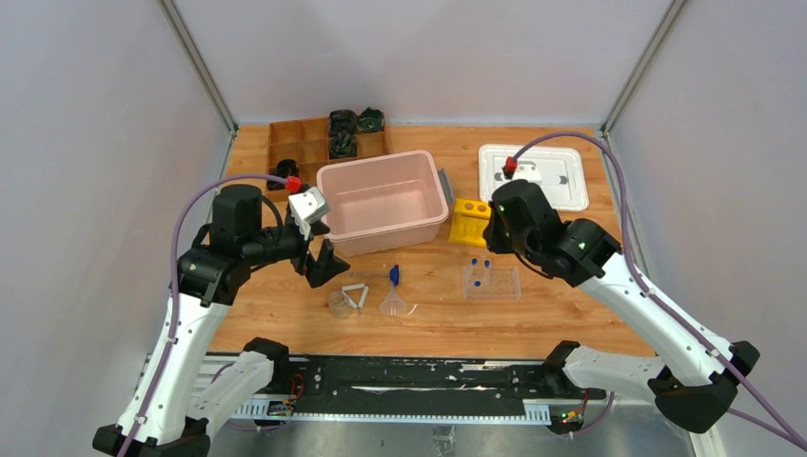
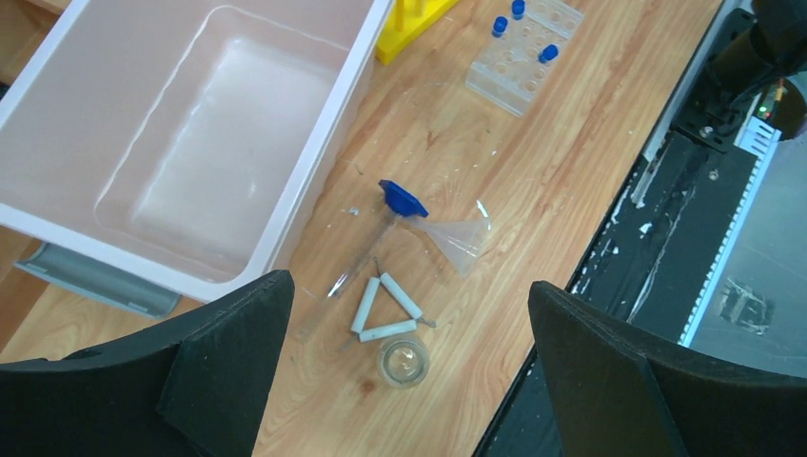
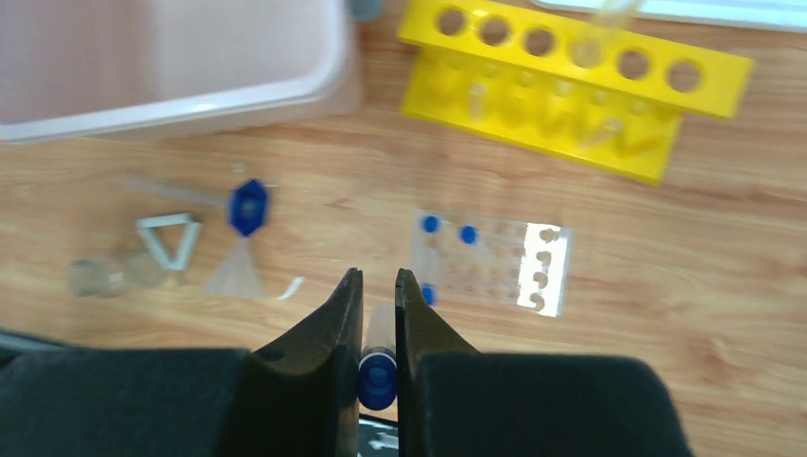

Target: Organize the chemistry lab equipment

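Right wrist view: right pincer (image 3: 379,282) seemingly clamps a blue-capped tube (image 3: 378,383), rack (image 3: 563,49) at one o'clock; left pincer (image 2: 409,290) gapes.

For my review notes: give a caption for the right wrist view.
The right gripper pinches a blue-capped tube near the clear tray, with the yellow rack beyond.
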You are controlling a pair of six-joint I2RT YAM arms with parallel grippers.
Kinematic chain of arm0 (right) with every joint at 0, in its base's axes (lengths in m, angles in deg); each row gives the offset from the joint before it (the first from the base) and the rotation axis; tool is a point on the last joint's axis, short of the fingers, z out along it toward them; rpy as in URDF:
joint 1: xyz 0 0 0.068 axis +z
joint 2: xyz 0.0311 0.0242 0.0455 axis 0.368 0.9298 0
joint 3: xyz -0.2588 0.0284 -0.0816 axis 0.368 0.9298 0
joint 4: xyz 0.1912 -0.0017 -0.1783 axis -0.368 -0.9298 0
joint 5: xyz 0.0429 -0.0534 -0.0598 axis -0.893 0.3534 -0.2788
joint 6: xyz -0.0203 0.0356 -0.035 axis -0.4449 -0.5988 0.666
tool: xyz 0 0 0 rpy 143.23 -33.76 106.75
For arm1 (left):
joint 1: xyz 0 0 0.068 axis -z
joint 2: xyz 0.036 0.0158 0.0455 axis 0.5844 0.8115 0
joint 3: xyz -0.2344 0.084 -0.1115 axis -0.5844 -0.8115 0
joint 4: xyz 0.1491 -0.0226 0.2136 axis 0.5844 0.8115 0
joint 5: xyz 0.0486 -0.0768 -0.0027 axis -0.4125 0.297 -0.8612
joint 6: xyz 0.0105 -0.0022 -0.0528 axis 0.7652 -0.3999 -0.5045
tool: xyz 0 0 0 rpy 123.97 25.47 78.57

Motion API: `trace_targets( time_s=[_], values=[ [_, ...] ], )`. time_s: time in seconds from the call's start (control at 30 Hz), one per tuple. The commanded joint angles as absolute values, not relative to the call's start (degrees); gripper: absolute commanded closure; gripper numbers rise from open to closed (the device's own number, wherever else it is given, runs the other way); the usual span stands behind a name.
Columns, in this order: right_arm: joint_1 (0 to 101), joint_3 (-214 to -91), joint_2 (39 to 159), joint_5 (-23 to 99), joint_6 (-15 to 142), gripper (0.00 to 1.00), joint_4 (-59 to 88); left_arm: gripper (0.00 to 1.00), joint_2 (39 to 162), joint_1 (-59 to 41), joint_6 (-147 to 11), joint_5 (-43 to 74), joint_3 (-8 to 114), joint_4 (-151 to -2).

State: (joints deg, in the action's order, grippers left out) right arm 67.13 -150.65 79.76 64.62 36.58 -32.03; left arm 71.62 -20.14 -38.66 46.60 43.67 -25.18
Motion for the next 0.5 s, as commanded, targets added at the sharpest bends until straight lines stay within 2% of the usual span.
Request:
trace_targets(
  time_s=[0.0, 0.47],
  values=[
    [64.52, -143.88, 76.99, 75.07, 38.88, 1.00, -37.76, 0.00, 71.48, -19.94, -38.88, 43.06, 45.22, -24.85],
    [63.09, -125.65, 77.42, 79.01, 35.75, 1.00, -26.65, 0.00, 71.96, -19.94, -39.65, 41.15, 45.47, -24.15]
  ],
)
